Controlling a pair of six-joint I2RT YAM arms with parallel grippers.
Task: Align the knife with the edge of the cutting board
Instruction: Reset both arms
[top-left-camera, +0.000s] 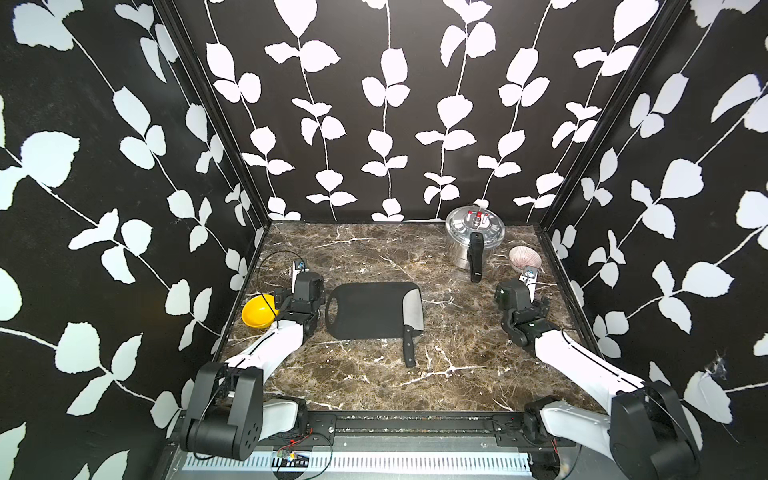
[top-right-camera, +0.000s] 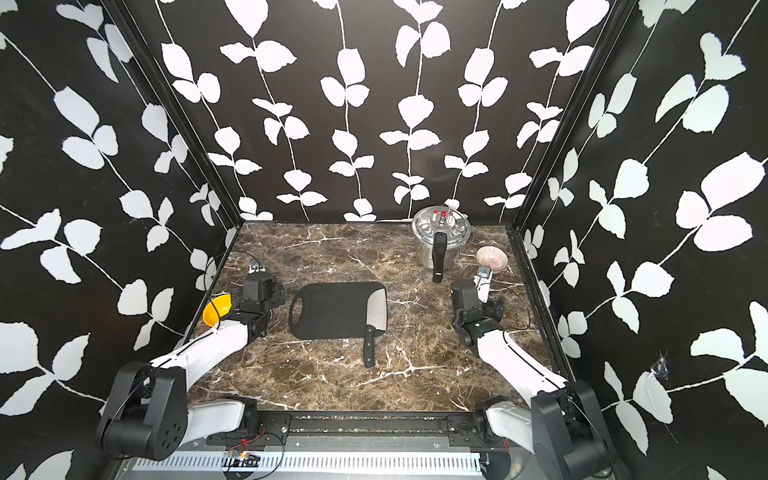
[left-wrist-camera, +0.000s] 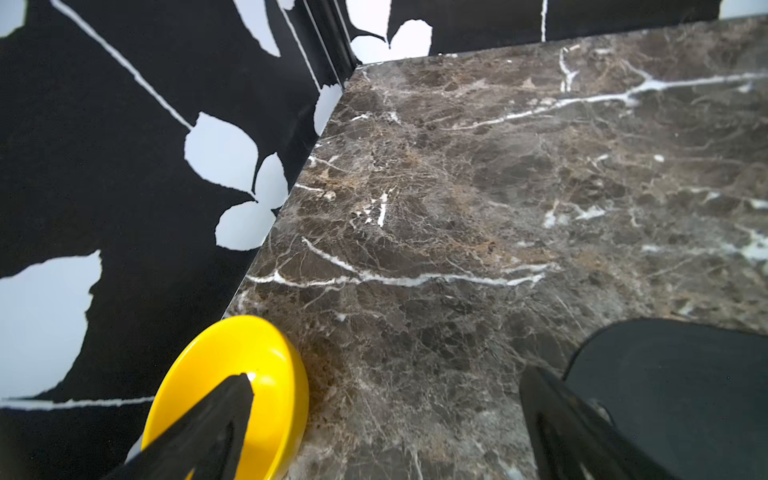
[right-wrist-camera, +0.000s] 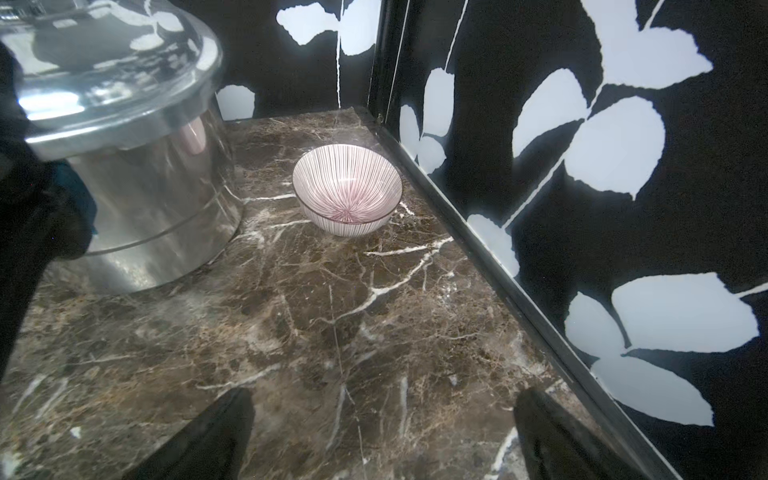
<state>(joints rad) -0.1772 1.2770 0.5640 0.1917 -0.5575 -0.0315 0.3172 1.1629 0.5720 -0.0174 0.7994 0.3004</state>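
The knife (top-left-camera: 412, 316) is laid along the right edge of the cutting board (top-left-camera: 365, 309), blade on the board, black handle overhanging onto the marble surface (top-left-camera: 457, 365). The left hand (left-wrist-camera: 384, 419) and right hand (right-wrist-camera: 382, 432) are both seen spread apart, empty, well clear of the knife.

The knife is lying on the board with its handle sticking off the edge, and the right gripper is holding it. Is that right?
Not quite. The knife does lie on the board with its handle off the edge, but nothing holds it. Both top views show the right gripper far off to the side, and the right wrist view shows it open over bare table.
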